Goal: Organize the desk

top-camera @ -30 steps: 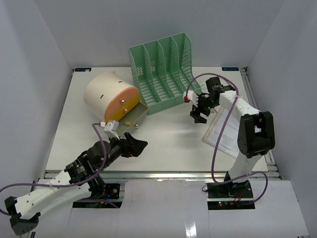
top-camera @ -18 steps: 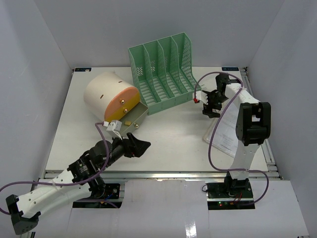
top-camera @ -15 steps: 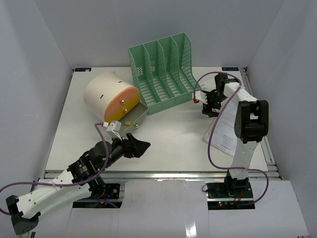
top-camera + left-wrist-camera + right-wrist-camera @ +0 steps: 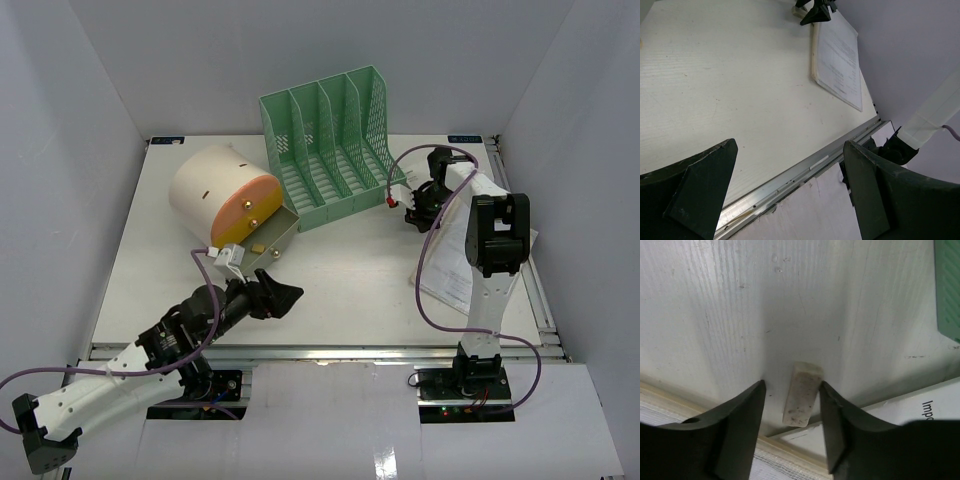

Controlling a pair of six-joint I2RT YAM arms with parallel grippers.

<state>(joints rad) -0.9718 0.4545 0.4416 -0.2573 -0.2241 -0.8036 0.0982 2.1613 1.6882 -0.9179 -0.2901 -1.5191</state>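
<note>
The bench [image 4: 340, 280], rigid and fixed between white walls, would not be lifted; judging by its clutter, that would. One small eraser [image 4: 801, 394], likely light and stiff, lay at one document's [image 4: 460, 265] edge, best pinched across its narrow sides. The right claw [image 4: 791, 385] straddled it, spread apart; the left claw [image 4: 790, 144] gaped, empty. One green rack [image 4: 335, 140] and one round drawer box [image 4: 215, 195] stood farther back.

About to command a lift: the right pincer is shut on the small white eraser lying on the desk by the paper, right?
No. The right wrist view shows the right pincer open, one finger either side of the eraser, which lies on the desk by the paper.
</note>
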